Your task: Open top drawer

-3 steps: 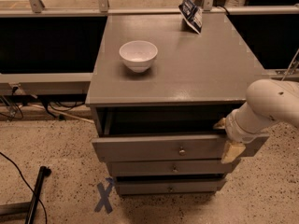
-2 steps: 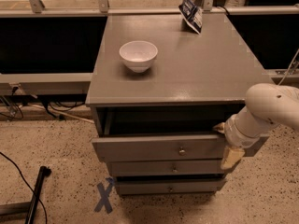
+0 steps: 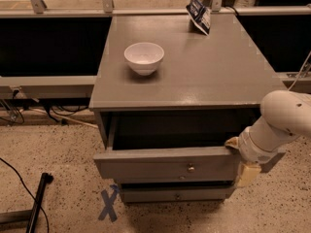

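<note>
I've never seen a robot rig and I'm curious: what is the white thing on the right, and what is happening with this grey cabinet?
The white tube on the right is the robot's single arm. At its end is its grasping tool, which sits against the right end of the top drawer. That drawer, with a small round knob, is partly pulled out, and its inside looks dark. The one picture looks down on the cabinet from the front. On the cabinet top are a white bowl and, at the far edge, a dark blue packet. I cannot tell whether the tool grips anything. A blue X marks the floor.
</note>
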Available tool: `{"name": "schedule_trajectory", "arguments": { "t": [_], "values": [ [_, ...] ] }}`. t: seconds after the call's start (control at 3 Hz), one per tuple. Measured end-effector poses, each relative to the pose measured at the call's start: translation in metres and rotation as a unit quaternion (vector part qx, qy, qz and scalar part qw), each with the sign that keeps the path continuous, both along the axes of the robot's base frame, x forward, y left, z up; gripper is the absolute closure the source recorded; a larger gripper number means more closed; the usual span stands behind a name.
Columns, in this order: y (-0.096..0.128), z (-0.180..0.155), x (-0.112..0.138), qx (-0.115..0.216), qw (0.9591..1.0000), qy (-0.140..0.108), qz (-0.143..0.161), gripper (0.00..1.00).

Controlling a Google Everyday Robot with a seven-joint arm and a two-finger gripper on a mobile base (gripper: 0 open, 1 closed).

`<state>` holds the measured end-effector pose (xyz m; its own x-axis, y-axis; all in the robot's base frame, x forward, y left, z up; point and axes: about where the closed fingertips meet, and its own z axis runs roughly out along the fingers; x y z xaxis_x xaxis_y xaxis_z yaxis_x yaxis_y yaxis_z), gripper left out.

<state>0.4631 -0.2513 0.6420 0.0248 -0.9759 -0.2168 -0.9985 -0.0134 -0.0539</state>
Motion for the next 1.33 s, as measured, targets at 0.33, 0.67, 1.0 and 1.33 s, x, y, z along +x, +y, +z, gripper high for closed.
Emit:
{"name": "schedule_trajectory", "arguments": {
  "t": [0.33, 0.67, 1.0, 1.33],
  "values": [
    [-0.002, 0.008, -0.025, 0.001, 0.9998, 0.018, -0.010, 0.26],
    [-0.007, 0.017, -0.049, 0.010, 0.9990, 0.033, -0.027, 0.26],
    [-0.012, 0.030, -0.061, 0.015, 0.9986, 0.027, -0.043, 0.26],
    [-0.014, 0.060, -0.056, 0.007, 0.9993, -0.006, -0.037, 0.25]
  ]
}}
